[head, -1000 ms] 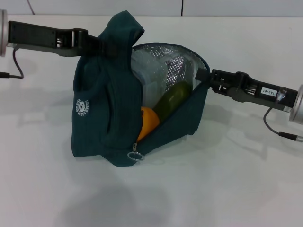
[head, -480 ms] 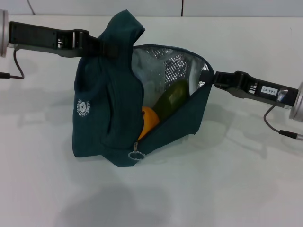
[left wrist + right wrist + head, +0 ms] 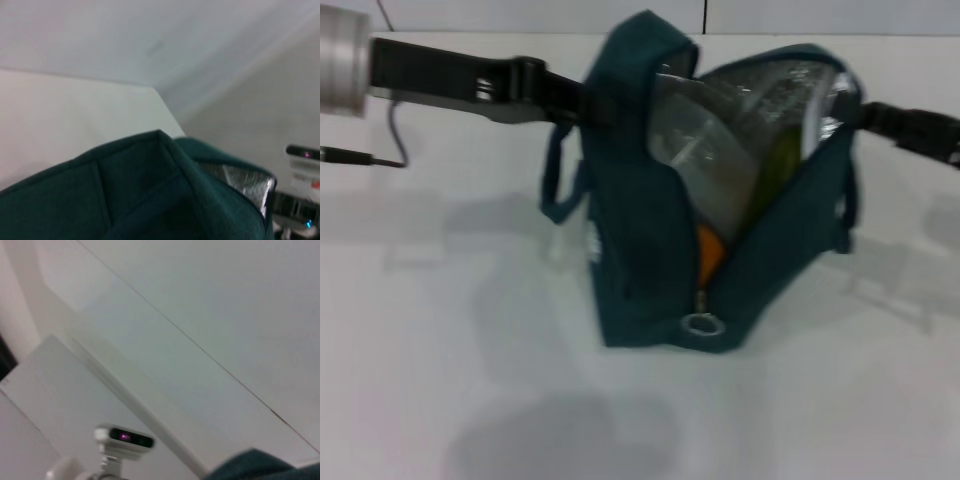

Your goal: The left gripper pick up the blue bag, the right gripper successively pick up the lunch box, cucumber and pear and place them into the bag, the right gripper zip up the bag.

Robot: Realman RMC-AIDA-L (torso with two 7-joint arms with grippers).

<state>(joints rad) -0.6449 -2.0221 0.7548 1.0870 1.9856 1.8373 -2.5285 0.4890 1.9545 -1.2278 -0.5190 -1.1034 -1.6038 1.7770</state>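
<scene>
Head view is the only one showing the whole setup; the blue bag [image 3: 650, 210] stands on the white table [image 3: 470, 390], mouth gaping toward the camera, silver foil lining [image 3: 760, 110] catching the light. The left wrist view just gets a close-up of the bag's teal fabric [image 3: 125, 190] with a sliver of foil at the edge, plus wall behind; the right wrist view is mostly wall with a tiny corner of teal [image 3: 260, 465] and a small camera-looking device [image 3: 124, 437], so not much help there.

Arms: the left gripper [image 3: 585, 102] comes in level from the left side, black arm stretched out horizontally, and its tip meets the top of the bag's left flap, looks clamped on the fabric there. The right gripper [image 3: 865, 115] reaches in from the right edge, also roughly level, ending right at the bag's upper right rim; honestly can't tell whether its fingers are apart or pinched on the rim, it's smeared.

Inside the bag: the lunch box [image 3: 710, 160] sits as a clear shape against the foil; the cucumber [image 3: 782, 165] leans upright along the right wall; the pear is an orange [image 3: 708, 255] patch low down near the front. The ring zipper pull [image 3: 702, 324] hangs at the bottom of the open V; one loop handle [image 3: 558, 185] droops off the left side.
</scene>
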